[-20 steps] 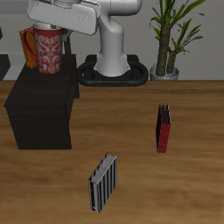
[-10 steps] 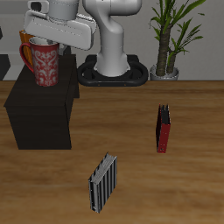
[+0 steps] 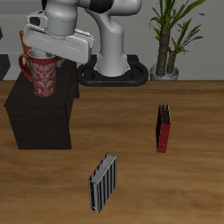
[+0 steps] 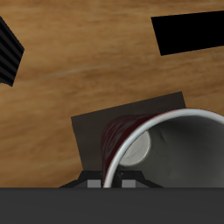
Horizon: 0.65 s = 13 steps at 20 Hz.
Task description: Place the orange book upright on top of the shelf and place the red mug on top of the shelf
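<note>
Red and glossy, the red mug (image 3: 44,73) hangs under the gripper (image 3: 48,54) just above the flat top of the shelf (image 3: 39,109), at the back of the table (image 3: 140,166). Seen from the front, the fingers are hidden behind the mug's rim, so the grip itself does not show, but the mug is off the shelf and hanging from the hand, so I judge them clamped on the rim. Of the orange book I can make out only a little at the left from here; the mug covers the rest. A dark red-and-black book (image 3: 164,129) and a grey striped book (image 3: 102,183) stand well apart on the wood.

From the wrist camera, the red mug (image 4: 118,140) fills the lower right of the view, its pale rim and grey inside facing up, the dark shelf top (image 4: 87,131) directly beneath.

It looks stiff and hard, probably slick on the glaze, and top-heavy when held by one wall. The rim wall suits the fingers; the handle would twist.
</note>
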Motion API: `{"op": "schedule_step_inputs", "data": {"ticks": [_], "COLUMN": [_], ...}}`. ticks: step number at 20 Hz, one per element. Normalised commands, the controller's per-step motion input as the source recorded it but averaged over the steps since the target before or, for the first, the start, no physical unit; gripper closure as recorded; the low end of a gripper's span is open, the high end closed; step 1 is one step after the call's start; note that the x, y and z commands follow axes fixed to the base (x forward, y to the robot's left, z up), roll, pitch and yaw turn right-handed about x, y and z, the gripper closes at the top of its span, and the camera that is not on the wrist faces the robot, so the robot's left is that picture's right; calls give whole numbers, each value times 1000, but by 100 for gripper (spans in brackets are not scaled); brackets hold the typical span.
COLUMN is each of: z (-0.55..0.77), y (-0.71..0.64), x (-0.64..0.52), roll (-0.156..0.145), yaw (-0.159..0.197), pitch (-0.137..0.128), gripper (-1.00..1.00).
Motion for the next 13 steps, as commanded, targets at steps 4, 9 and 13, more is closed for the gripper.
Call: {"op": "schedule_step_inputs", "data": {"ticks": [4,9,13], "z": [-95,44,139], "y": [-45,33,-28], "x": [21,-38,-56], "roll": [-35,-11,-13], "yaw": [31,5,-7], "pitch": [2,-21,-19], "gripper": [-100,-100,-100]}}
